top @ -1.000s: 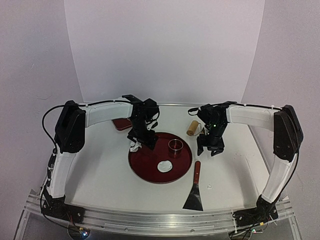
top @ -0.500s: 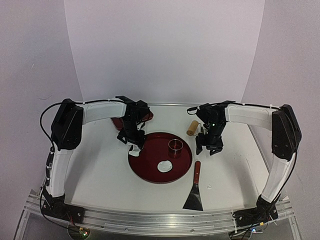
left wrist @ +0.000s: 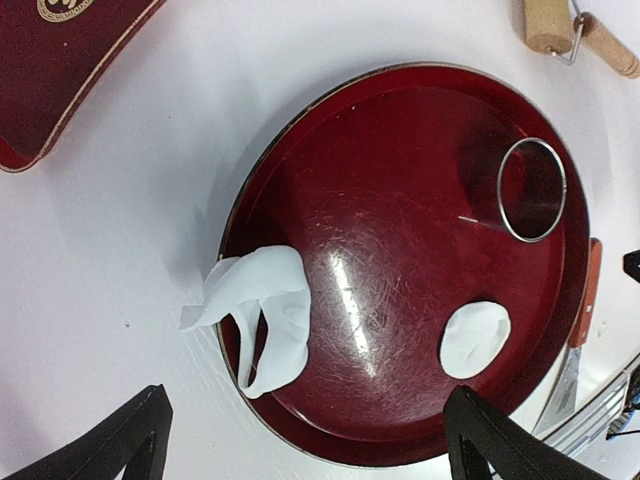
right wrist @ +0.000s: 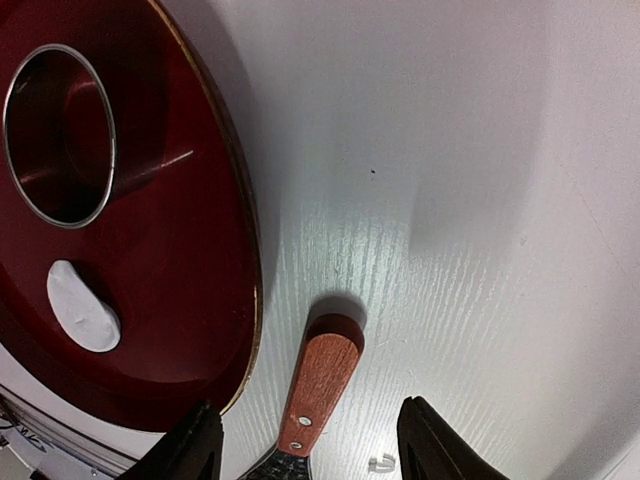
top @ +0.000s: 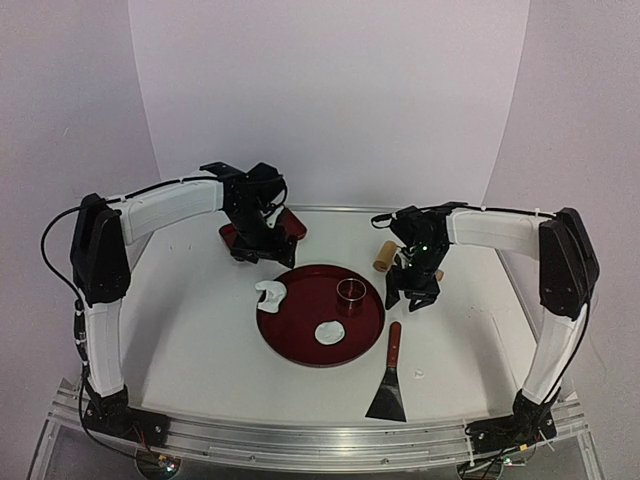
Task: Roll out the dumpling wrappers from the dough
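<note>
Left gripper (left wrist: 305,445): jaws wide apart, nothing in them, hanging over the back-left of the table (top: 200,330), near a small red dish (left wrist: 60,80). Only a corner of the dish shows from the wrist, and its contents cannot be told. Right gripper (right wrist: 312,440): jaws apart, gripping nothing. The wooden handle of the scraper (right wrist: 318,390) lies on the table below the gap, clear of both fingers. The round red tray (left wrist: 400,250) is between the arms. In it are the ring cutter (left wrist: 532,190), standing at the right, and the wrapper (left wrist: 474,338), lying flat nearer the front edge, apart from the ring. The dough (left wrist: 260,315) is a crumpled white scrap draped over the tray's left rim, part inside and part on the table. The rolling pin (top: 385,255) is on the table behind the tray's right side. Count: tray 1, dish 1, ring 1, wrapper 1, dough scrap 1, pin 1, scraper 1.
</note>
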